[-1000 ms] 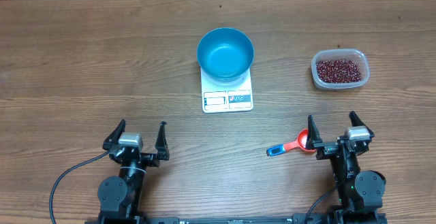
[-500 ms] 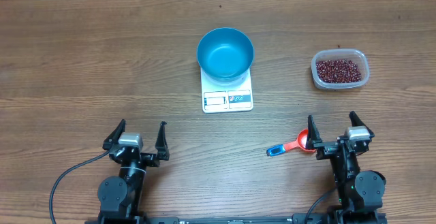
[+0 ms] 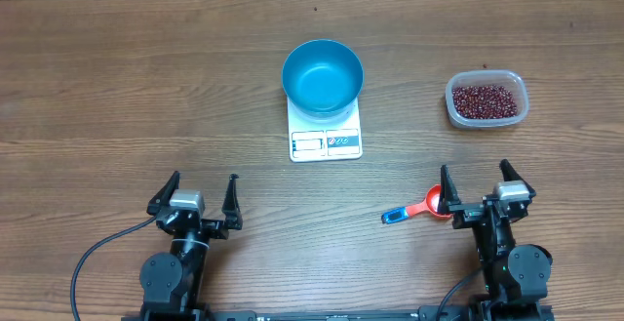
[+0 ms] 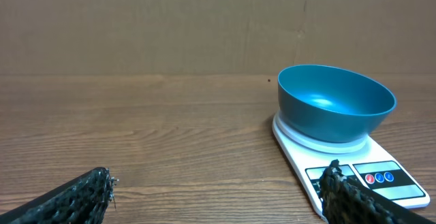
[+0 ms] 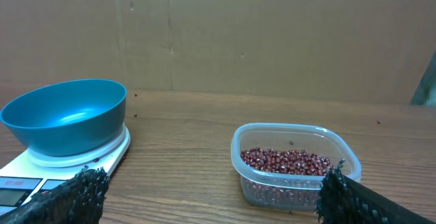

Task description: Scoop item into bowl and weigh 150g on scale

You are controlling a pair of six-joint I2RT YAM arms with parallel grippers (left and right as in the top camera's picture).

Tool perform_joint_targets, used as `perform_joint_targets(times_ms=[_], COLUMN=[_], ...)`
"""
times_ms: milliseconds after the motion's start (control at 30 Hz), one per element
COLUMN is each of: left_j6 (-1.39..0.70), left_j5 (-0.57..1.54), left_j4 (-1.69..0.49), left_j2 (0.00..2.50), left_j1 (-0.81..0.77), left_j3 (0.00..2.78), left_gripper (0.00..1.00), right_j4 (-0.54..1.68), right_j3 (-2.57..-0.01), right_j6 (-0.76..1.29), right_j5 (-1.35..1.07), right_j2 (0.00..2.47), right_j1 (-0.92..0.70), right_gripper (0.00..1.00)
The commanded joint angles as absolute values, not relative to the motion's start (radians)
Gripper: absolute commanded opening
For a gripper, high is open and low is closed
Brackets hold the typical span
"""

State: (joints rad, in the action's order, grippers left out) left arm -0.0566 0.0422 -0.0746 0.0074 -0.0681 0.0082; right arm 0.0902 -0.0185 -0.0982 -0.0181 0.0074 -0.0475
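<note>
- beans (image 3: 485, 100): loose dark red-brown heap inside a clear tub (image 3: 451, 104), far right of the tabletop (image 3: 117, 87)
- the tub sits straight out ahead of the right tool (image 3: 474, 171) and well apart from it; in the right wrist view it lies between the two finger ends, further out
- bowl (image 3: 323, 75): blue, upright, resting on the far part of the scale (image 3: 327, 142); the scale's display and label edge faces the arms
- bowl and scale are mid-tabletop, left of the tub, ahead of and between the two arms, well apart from both tools
- scoop (image 3: 417, 208): orange-red cup with a blue handle tip, flat on the tabletop; the cup is just beside the right tool's left finger, outside the jaws, handle pointing left; can't tell if it touches
- right tool: fingers spread wide, nothing between them
- left tool (image 3: 203, 180): fingers spread wide, nothing between them, low at the near edge; bowl and scale off to its front right
</note>
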Motion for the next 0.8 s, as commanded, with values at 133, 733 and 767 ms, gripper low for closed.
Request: perform_joint_targets(times_ms=[133, 733, 767], left_j6=[-0.074, -0.074, -0.074], left_j5=[0.064, 0.064, 0.072], left_j4=[-0.074, -0.073, -0.07], left_j2=[0.006, 0.006, 0.006], left_j1=[-0.072, -0.072, -0.072], left_j3=[0.005, 0.005, 0.005], left_gripper=[1.0, 1.0, 1.0], right_j4=[0.084, 0.084, 0.084], right_j3=[-0.008, -0.008, -0.008], right_j6=[-0.101, -0.101, -0.101], right_j5=[-0.009, -0.009, -0.009], right_j2=[0.004, 0.004, 0.004], right_j1=[-0.051, -0.051, -0.051], right_gripper=[1.0, 1.0, 1.0])
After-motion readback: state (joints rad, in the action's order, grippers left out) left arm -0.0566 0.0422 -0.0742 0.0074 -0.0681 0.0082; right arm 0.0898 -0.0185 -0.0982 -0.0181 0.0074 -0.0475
